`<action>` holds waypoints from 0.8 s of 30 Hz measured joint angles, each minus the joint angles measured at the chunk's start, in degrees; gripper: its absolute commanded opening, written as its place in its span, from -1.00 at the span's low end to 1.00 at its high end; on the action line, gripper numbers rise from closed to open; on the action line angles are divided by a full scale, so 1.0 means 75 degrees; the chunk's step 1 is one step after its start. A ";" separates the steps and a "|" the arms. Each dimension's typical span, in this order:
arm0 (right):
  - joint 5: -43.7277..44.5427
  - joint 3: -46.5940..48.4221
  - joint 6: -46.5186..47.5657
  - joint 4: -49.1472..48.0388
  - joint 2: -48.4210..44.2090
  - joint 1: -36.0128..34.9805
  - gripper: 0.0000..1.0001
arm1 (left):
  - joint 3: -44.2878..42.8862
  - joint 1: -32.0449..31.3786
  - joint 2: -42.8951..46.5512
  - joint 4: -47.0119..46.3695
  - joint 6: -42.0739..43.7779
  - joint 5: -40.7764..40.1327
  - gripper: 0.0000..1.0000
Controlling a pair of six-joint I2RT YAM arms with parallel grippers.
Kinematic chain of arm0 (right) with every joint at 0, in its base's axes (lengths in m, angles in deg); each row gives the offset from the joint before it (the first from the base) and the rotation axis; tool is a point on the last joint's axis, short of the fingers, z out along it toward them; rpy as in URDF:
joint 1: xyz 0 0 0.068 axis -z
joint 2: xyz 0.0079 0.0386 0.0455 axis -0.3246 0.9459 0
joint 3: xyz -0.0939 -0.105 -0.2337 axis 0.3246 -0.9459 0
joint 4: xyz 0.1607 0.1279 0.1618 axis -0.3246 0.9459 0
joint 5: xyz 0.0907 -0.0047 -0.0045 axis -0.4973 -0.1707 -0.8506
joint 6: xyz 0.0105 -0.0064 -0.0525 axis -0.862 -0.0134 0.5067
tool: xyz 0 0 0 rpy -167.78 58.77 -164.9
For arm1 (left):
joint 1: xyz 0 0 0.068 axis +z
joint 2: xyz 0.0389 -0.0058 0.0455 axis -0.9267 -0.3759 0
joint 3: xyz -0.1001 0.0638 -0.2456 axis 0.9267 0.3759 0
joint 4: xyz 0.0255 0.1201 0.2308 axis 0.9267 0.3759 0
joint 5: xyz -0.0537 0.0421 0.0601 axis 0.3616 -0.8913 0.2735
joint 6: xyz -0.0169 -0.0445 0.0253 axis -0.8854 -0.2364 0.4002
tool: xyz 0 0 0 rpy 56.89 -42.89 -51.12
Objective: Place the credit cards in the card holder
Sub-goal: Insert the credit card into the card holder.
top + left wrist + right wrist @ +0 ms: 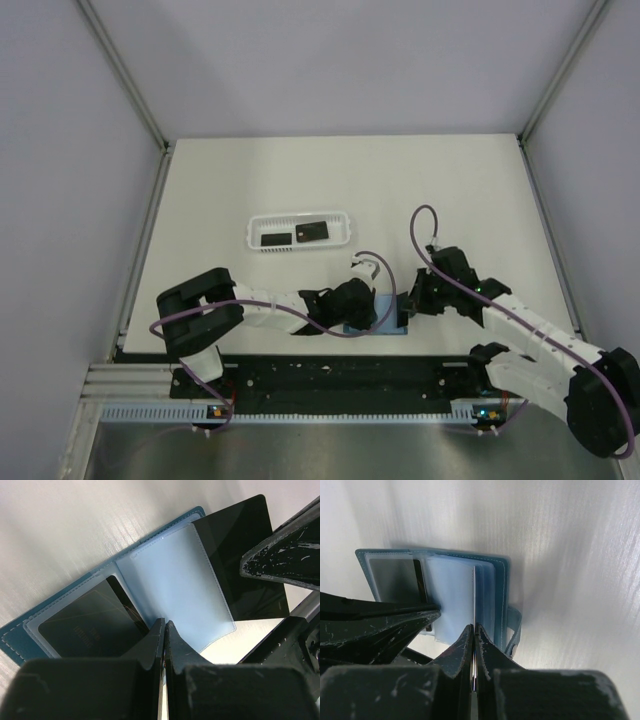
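**White table (460, 200), card poised at the sleeve**

Grey enclosure walls all round. Well beyond the card holder (390, 323), toward the far side: white basket tray (252, 232), two credit cards (275, 238) (314, 232) flat inside.

Card holder spread open at the table's near edge, long axis left to right, both grippers touching or just over it.

Left gripper (165, 626) over the holder's middle: jaws together, tips at the near edge of the clear sleeve (175, 585). Cannot tell whether a leaf is pinched.

Right gripper (474, 629) at the holder's right half: clamped on the held card (235, 555). Seen edge-on from the right wrist, raised off flat, long axis pointing straight out from the jaws alongside the sleeve's outer edge.

Stored card (90, 620) tucked in the holder's left pocket.

Likely trouble:
- Leading edge slipping between two leaves instead of into a pocket.
- Snagging the sleeve lip and buckling the soft plastic.
- Pushing the light holder along the table.
- Thin card pivoting in so narrow a pinch.
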 measured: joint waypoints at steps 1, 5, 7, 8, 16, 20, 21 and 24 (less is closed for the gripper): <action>-0.0047 0.0000 -0.0003 -0.0035 0.0000 0.0000 -1.00 | 0.0000 0.0000 0.0000 0.0000 0.0000 0.0000 -1.00; -0.0230 -0.0117 -0.0052 -0.0271 -0.0003 0.0000 -1.00 | 0.0000 0.0000 0.0000 0.0000 0.0000 0.0000 -1.00; -0.0361 -0.0195 -0.0064 -0.0423 -0.0026 0.0000 -1.00 | 0.0000 0.0000 0.0003 0.0000 0.0000 0.0000 -1.00; -0.0452 -0.0242 -0.0093 -0.0495 -0.0050 0.0000 -1.00 | 0.0000 0.0000 0.0006 0.0000 0.0003 0.0003 -1.00; -0.1011 -0.0399 -0.0245 -0.0912 -0.0102 0.0000 -1.00 | -0.0052 0.0000 0.0122 0.0329 0.0111 0.0000 -1.00; -0.1189 -0.0399 -0.0318 -0.1072 -0.0146 0.0000 -1.00 | -0.0128 0.0000 0.0224 0.0667 0.0248 0.0000 -1.00; -0.1227 -0.0399 -0.0323 -0.1093 -0.0163 0.0000 -1.00 | -0.0149 0.0000 0.0259 0.0781 0.0286 -0.0003 -1.00; -0.1314 -0.0399 -0.0382 -0.1192 -0.0195 0.0000 -1.00 | -0.0233 0.0000 0.0341 0.1137 0.0376 -0.0012 -1.00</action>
